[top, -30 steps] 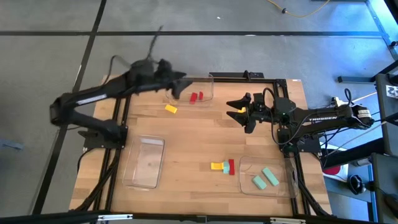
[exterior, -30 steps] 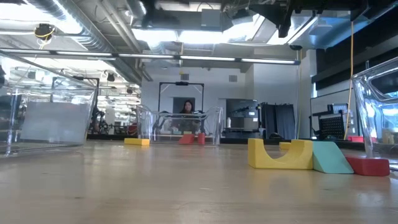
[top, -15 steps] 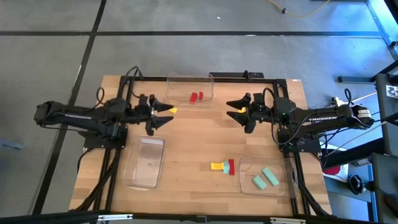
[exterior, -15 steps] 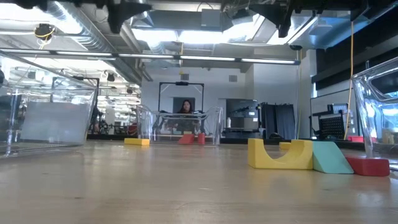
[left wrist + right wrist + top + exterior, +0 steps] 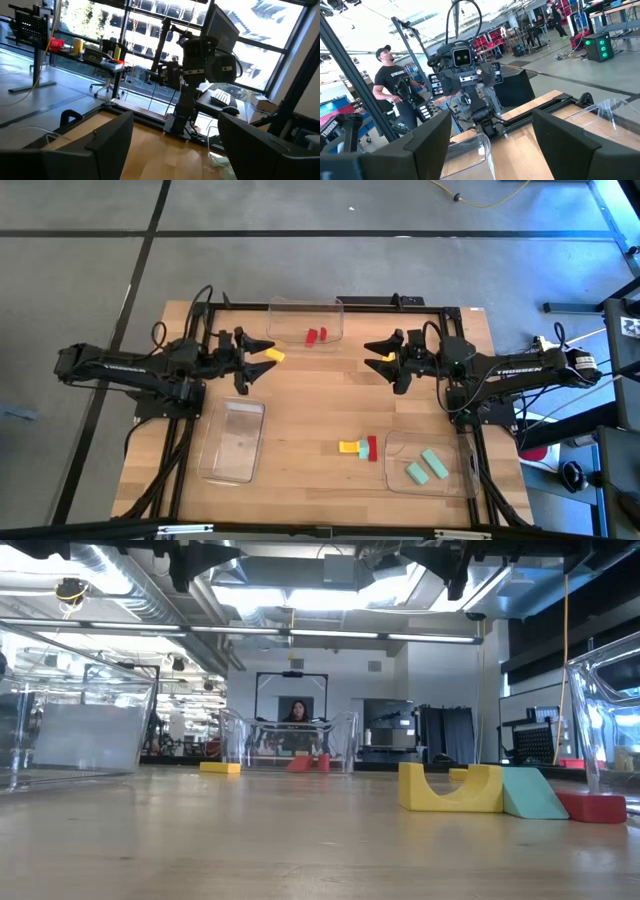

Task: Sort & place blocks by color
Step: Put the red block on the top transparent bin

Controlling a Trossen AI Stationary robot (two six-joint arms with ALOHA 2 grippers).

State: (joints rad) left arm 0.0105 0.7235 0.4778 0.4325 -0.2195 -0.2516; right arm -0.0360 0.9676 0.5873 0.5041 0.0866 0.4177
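Two red blocks (image 5: 315, 336) lie in the far clear tray (image 5: 305, 308). Two teal blocks (image 5: 427, 465) lie in the near right tray (image 5: 392, 475). A yellow bar (image 5: 274, 355) lies flat on the wood just off my left gripper's (image 5: 258, 359) open fingertips. A yellow arch (image 5: 450, 787), a teal wedge (image 5: 530, 792) and a red block (image 5: 592, 806) sit together on the table near the right tray. My right gripper (image 5: 381, 361) hangs open above the table; a small yellow piece (image 5: 378, 362) shows between the roots of its fingers, while the right wrist view shows nothing between the fingers (image 5: 427, 142).
A third clear tray (image 5: 232, 440) lies at the near left with nothing in it. Bare wood (image 5: 320, 395) spans the table's middle between the grippers. A black frame rail (image 5: 400, 304) runs along the far edge. A person (image 5: 392, 85) stands in the room beyond the table.
My left arm has drawn back from the far tray, swinging toward the table's left and near side. Its gripper now points level toward the right beside the yellow bar. The blocks and my right arm have stayed put.
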